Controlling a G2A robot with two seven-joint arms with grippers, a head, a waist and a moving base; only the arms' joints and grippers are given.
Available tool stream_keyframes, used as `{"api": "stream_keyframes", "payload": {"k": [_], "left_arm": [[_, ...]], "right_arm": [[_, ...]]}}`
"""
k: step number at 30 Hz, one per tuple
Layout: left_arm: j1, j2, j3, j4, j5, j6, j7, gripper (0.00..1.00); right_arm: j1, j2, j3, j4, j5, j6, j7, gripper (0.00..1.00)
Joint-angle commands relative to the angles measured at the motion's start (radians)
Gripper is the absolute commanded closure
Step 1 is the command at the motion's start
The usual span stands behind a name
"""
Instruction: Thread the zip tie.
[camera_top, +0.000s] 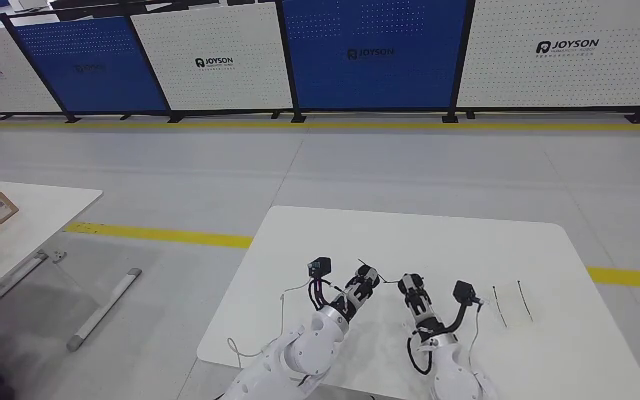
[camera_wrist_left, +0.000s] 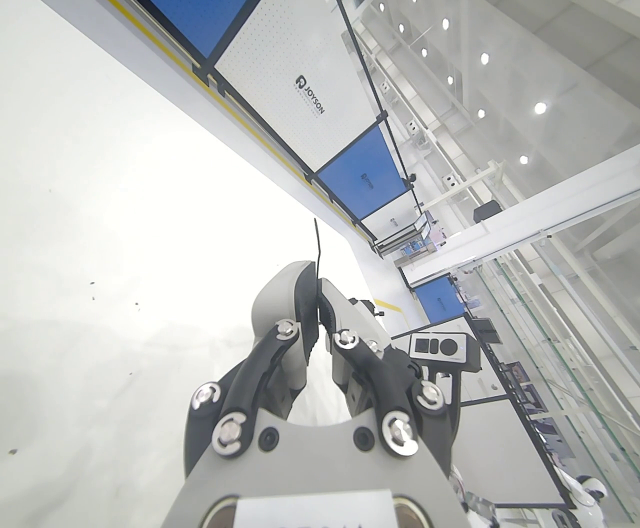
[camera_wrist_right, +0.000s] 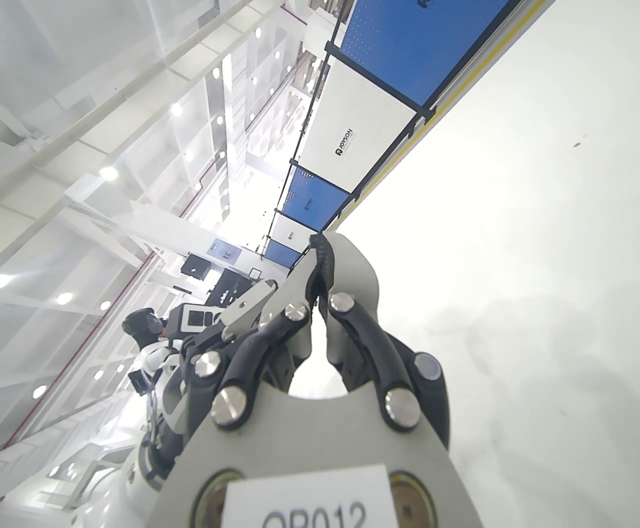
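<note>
My left gripper (camera_wrist_left: 317, 282) is shut on a thin black zip tie (camera_wrist_left: 316, 245), whose free end sticks out past the fingertips above the white table (camera_top: 420, 240). In the top view the left gripper (camera_top: 366, 272) and the right gripper (camera_top: 408, 284) sit close together over the middle of the table, with a thin dark line (camera_top: 386, 277) running between them. My right gripper (camera_wrist_right: 317, 245) has its black pads pressed together. I cannot tell whether anything is pinched in it.
Two spare black zip ties (camera_top: 497, 306) (camera_top: 523, 299) lie on the table to the right of the right arm. A second white table (camera_top: 40, 210) stands off to the left across the floor. Blue and white pegboard panels (camera_top: 370, 50) line the back.
</note>
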Motion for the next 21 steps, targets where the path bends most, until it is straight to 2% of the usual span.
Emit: {"api": "stream_keyframes", "payload": {"k": [1,7,21], "left_arm": [[0.000,0.000,0.000,0.000,0.000,0.000,0.000,1.00],[0.000,0.000,0.000,0.000,0.000,0.000,0.000,1.00],[0.000,0.000,0.000,0.000,0.000,0.000,0.000,1.00]], "right_arm": [[0.009,-0.001,-0.001,0.014,-0.001,-0.010,-0.002,1.00],[0.019,-0.003,0.000,0.044,-0.005,-0.034,-0.028,1.00],[-0.020,0.002,0.017,-0.001,-0.024,-0.051,-0.038,1.00]]}}
